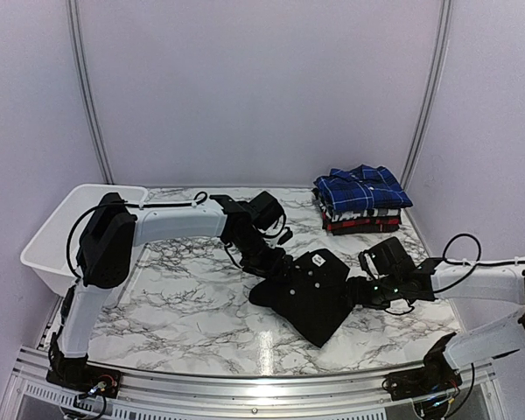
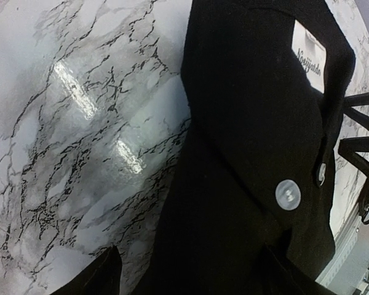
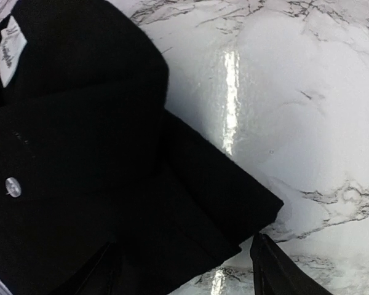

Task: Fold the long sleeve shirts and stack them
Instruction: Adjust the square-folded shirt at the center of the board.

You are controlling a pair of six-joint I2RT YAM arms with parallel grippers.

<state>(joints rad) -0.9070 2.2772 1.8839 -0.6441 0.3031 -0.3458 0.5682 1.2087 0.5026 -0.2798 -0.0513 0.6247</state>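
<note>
Black shirt (image 1: 308, 293) folded at four o'clock of table (image 1: 184, 297) centre, empty left gripper (image 1: 274, 262) gaping at its ten o'clock, right gripper (image 1: 360, 293) likewise at three: pinch every layer at both edges, lift level, set squarely on plaid stack (image 1: 360, 199) at one o'clock.

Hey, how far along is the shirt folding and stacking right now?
Done: the plaid shirts sit folded and piled at the far right, and the black shirt looks folded into a compact bundle in the middle. In hand: the left gripper and right gripper flank it, jaws open, gripping nothing. Left: lifting the black shirt onto that pile.
</note>
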